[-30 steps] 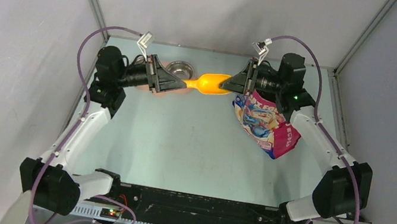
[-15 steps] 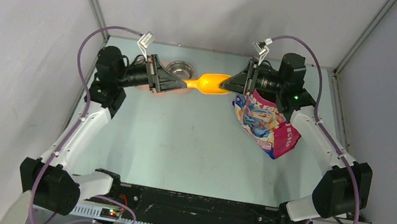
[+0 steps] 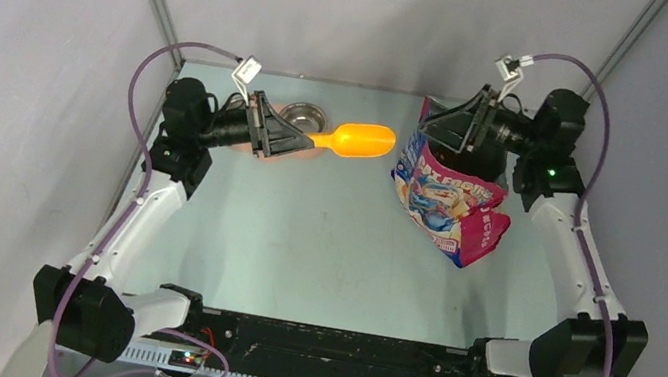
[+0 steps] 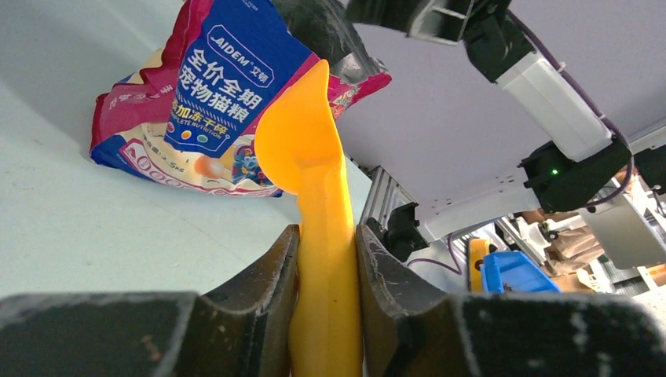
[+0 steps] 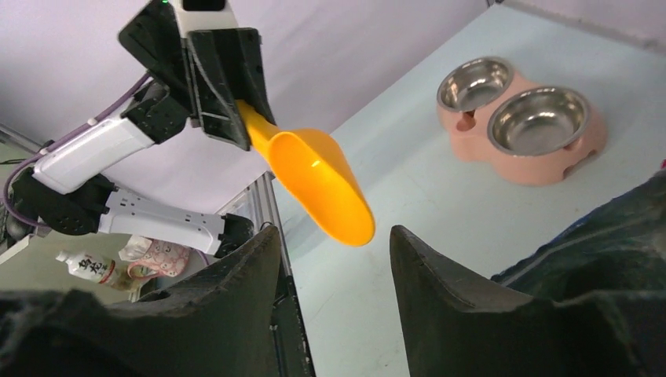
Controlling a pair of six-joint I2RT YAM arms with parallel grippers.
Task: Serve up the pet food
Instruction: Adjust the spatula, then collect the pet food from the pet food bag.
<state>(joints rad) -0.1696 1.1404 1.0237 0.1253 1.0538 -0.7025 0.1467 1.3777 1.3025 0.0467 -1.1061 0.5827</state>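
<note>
My left gripper (image 3: 305, 142) is shut on the handle of the orange scoop (image 3: 358, 140) and holds it level above the table; the wrist view shows both pads (image 4: 287, 259) pressed on the handle (image 4: 323, 259). The glossy blue, pink and red cat food bag (image 3: 449, 202) stands tilted at the right, also in the left wrist view (image 4: 220, 94). My right gripper (image 3: 426, 122) is open and empty just above the bag's top left corner, with its jaws apart (image 5: 334, 236) and the scoop (image 5: 314, 184) beyond them. Some brown kibble shows in the bag's open mouth.
The pink double steel-bowl feeder (image 3: 299, 113) sits at the back left, partly under my left gripper; both its bowls look empty in the right wrist view (image 5: 522, 122). Grey walls with metal posts close in the back and sides of the table (image 3: 302, 234).
My right gripper has let go of the scoop's bowl end and drawn back to the right, above the bag. The left gripper and scoop have stayed put.
</note>
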